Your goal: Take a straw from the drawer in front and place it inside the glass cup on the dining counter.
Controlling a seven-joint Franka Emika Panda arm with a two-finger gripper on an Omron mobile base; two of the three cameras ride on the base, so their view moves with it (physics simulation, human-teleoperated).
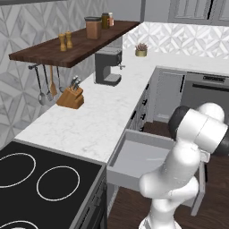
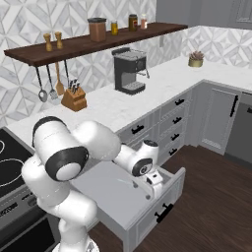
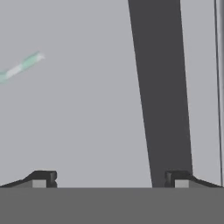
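The jaws stand spread wide with nothing between them: in the hand view the gripper shows its two dark tips far apart over bare grey floor of the drawer. The arm is bent low over the pulled-out drawer, hand down inside it near the front panel, gripper pointing at the bottom. The straw lies flat on the drawer floor, a thin pale stick with a greenish tint, off towards the upper left edge of the hand view and well apart from both tips; from the right base view it may be the faint light line just beside the hand, though that is too small to be sure. So this looks like the reach for the straw, before any grasp. Next, I'd say, the hand has to shift across until the straw sits between the tips, turn to cross it, drop to the floor and close; so thin a stick lying flat could easily slip away.
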